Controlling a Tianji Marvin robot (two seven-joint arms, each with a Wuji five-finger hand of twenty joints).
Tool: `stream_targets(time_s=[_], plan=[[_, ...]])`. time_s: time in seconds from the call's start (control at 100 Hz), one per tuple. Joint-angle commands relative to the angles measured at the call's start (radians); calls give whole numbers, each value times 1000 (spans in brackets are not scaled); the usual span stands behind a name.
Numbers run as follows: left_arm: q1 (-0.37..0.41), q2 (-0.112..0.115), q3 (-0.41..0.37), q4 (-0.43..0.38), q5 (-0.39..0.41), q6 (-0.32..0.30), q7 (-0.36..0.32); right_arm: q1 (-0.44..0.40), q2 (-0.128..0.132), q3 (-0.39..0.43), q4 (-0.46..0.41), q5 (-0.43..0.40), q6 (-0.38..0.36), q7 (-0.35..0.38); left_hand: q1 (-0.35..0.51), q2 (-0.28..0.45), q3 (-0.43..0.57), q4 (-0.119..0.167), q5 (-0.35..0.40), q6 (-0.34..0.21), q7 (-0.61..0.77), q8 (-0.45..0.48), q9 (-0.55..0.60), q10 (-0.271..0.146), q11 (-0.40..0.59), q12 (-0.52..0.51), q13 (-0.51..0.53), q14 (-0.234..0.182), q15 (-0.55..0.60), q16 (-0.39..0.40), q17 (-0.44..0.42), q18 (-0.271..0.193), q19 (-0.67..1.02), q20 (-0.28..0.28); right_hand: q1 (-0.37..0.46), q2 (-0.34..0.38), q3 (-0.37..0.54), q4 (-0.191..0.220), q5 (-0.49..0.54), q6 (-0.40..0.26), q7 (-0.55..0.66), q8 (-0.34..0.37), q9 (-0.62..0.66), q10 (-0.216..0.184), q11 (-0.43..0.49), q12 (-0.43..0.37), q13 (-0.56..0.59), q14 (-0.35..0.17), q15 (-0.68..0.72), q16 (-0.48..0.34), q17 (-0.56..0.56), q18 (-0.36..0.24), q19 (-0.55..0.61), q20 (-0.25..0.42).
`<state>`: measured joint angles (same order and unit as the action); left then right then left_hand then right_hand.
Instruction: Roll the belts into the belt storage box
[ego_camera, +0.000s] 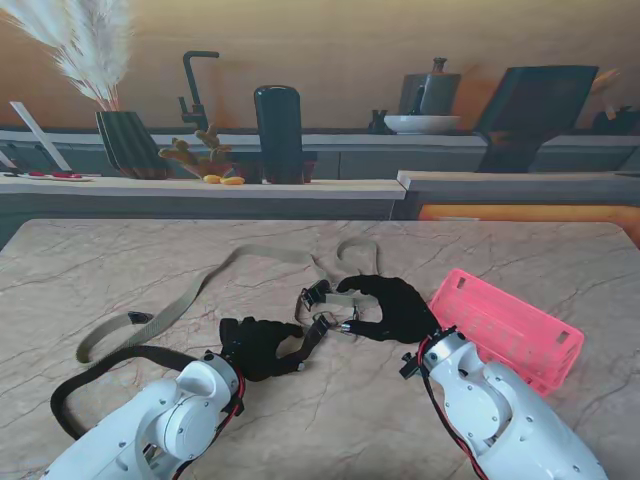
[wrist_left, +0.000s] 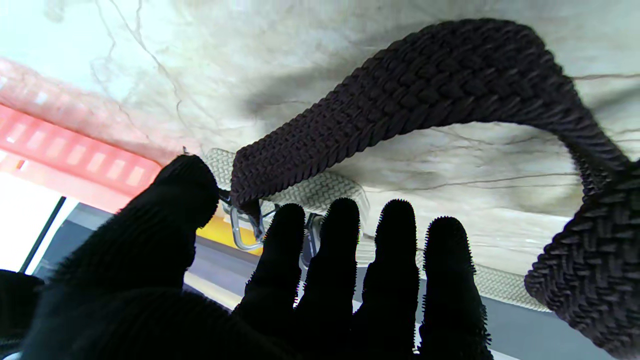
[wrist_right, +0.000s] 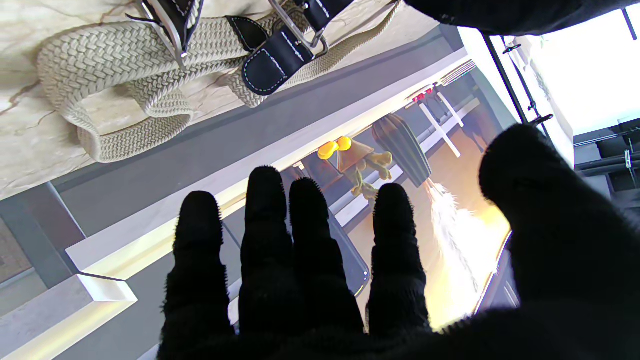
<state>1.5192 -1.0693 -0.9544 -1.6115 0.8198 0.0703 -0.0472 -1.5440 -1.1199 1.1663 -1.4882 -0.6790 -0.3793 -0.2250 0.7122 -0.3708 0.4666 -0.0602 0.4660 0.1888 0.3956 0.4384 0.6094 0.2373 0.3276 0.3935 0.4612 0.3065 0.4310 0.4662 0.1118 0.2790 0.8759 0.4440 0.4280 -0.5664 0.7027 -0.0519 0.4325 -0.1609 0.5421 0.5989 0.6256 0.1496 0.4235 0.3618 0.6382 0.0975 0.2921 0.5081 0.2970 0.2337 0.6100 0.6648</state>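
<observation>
Obstacles at table centre: beige belt (ego_camera: 190, 290) trailing left, its buckles (ego_camera: 322, 308) lying between left hand (ego_camera: 262, 346) and right hand (ego_camera: 395, 305); black belt (ego_camera: 105, 368) looped round the left arm. Pink storage box (ego_camera: 508, 327) stood just right of the right hand. Far marble tabletop (ego_camera: 500, 250) offered open passage.

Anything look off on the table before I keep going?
Nothing damaged or spilled. Both belts are still unrolled: the beige belt sprawls across the table, the black belt loops by the left arm, and their buckle ends lie bunched between the hands. The pink storage box sits askew, empty.
</observation>
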Motion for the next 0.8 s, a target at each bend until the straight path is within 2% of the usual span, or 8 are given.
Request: stream_targets(time_s=[0.0,0.1,0.26,0.31,0.44,0.61,0.68,0.79], plan=[[1,-4,7,13,11,14,7,-5,-5,-1,-7,-3,2,-3,8,-45,44,9,22,0,58,21,35,1,33,14,28,1,25,20,13,14,41,24,-27,18,-3,-6,6,-13,0,-4,14,-23,6,9,11,-23,11,9,4,-19,21,16],[-2,2,7,9,14,27,-30,-4,-5,-3,-7,4,6,3,33,-11,50,4,37,-20,102,38,63,-11,52,22,43,8,54,37,16,22,63,36,-26,20,-6,-6,5,-13,-1,-4,15,-22,7,9,11,-22,12,11,3,-18,22,16],[-1,-1,9,13,11,36,-16,-3,-5,-4,-6,9,11,10,74,2,69,5,94,-49,184,71,144,-19,102,50,113,6,117,70,63,28,130,70,-26,27,-13,-5,4,-14,-3,-5,16,-23,6,9,11,-20,13,12,2,-16,23,16],[-1,0,10,13,19,34,-16,-3,-5,-4,-6,11,12,10,92,-22,75,-6,111,-61,209,84,174,-23,113,55,145,4,132,74,90,25,150,78,-26,28,-14,-4,5,-15,-2,-5,17,-22,6,9,12,-19,14,13,2,-16,23,16],[-2,2,10,10,17,37,-26,-3,-6,-5,-6,17,13,11,170,-85,70,-60,144,-97,275,97,240,-30,147,66,207,1,184,84,133,33,205,104,-27,33,-18,-3,4,-13,-4,-6,18,-22,6,9,12,-19,15,14,2,-17,24,16],[-13,6,21,15,23,29,-46,-3,-7,-4,-5,18,17,11,232,-118,50,-67,156,-133,361,68,284,-45,179,80,253,-4,233,99,170,39,248,124,-26,40,-25,-2,6,-13,-4,-6,21,-21,6,10,14,-18,16,15,2,-14,24,16],[-18,7,28,20,20,29,-52,-3,-7,-4,-6,21,19,12,264,-108,49,-63,174,-148,419,60,342,-54,181,201,292,-9,288,136,200,39,292,143,-26,47,-28,-1,6,-14,-5,-6,22,-21,6,10,13,-18,16,16,2,-15,24,16],[-25,1,37,36,6,30,-26,-2,-7,-4,-5,23,21,13,302,-86,114,-68,243,-120,524,24,470,-45,249,258,418,-6,415,189,303,60,410,186,-27,53,-34,-1,6,-13,-5,-6,21,-21,5,9,13,-19,17,16,1,-15,24,17]])
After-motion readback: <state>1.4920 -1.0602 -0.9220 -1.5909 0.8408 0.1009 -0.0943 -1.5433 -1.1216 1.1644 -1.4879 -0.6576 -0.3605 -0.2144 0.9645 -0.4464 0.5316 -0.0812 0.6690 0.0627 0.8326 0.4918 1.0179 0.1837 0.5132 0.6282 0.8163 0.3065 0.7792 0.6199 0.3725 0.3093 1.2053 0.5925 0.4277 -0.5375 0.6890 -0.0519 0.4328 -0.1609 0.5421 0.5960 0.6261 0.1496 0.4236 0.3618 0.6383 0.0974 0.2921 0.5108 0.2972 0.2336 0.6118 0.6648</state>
